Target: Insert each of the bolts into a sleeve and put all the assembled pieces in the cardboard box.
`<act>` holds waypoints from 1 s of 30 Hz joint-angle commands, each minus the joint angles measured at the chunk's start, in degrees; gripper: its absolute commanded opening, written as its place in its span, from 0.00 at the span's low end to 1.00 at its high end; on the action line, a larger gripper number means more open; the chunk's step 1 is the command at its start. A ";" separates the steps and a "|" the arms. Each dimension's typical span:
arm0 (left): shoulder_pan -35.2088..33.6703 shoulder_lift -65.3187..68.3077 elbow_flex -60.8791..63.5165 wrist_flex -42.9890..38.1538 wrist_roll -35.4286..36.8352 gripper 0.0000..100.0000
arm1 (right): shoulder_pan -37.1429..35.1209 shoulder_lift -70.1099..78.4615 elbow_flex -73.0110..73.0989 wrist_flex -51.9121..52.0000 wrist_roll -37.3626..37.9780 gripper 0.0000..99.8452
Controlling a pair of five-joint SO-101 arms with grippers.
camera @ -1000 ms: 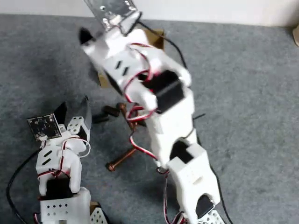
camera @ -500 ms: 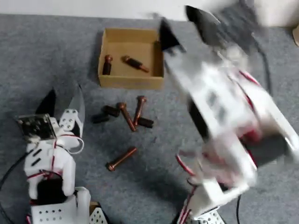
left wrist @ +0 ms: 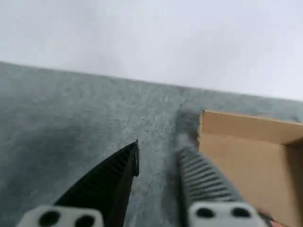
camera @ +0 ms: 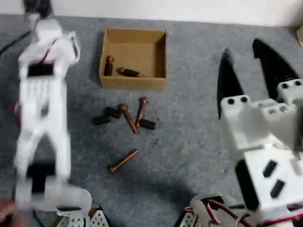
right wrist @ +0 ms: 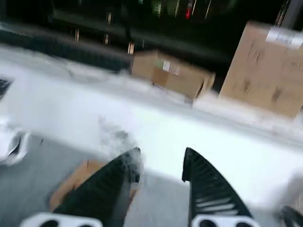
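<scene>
Well, both of my pincers are empty. My right pincer is partly open, its black tips touching nothing, at about three o'clock from the loose parts on the grey table. My left pincer is parted too, by a similar gap between one black finger and one pale one. It grips nothing, and a corner of the cardboard box lies just past the pale finger.

Nearest on the table in the high view, a lone bolt lies slanted, apart from the rest, at about six o'clock from the cluster. Farther on, two bolts lie close together with their heads toward twelve o'clock. Around them are three dark sleeves: two at their nine o'clock side and one at about four o'clock, just beside a shank. Farthest, at twelve o'clock from the cluster, the box holds two assembled pieces. One lies near its nine o'clock wall, the other across the floor beside it.
</scene>
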 commanded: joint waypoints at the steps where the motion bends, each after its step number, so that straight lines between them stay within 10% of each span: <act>1: 1.45 30.37 -29.58 -2.64 -0.44 0.00 | 0.66 -11.30 16.13 1.01 0.44 0.13; 11: 3.03 69.67 -87.78 27.08 -2.02 0.02 | 0.04 -41.80 65.89 -5.49 0.88 0.13; 21: 9.54 69.67 -87.16 40.62 -7.74 0.02 | 0.40 -73.45 100.70 -15.69 0.97 0.13; 30: 20.18 69.85 -86.90 44.04 -7.74 0.02 | 0.40 -78.81 104.13 -14.20 6.95 0.13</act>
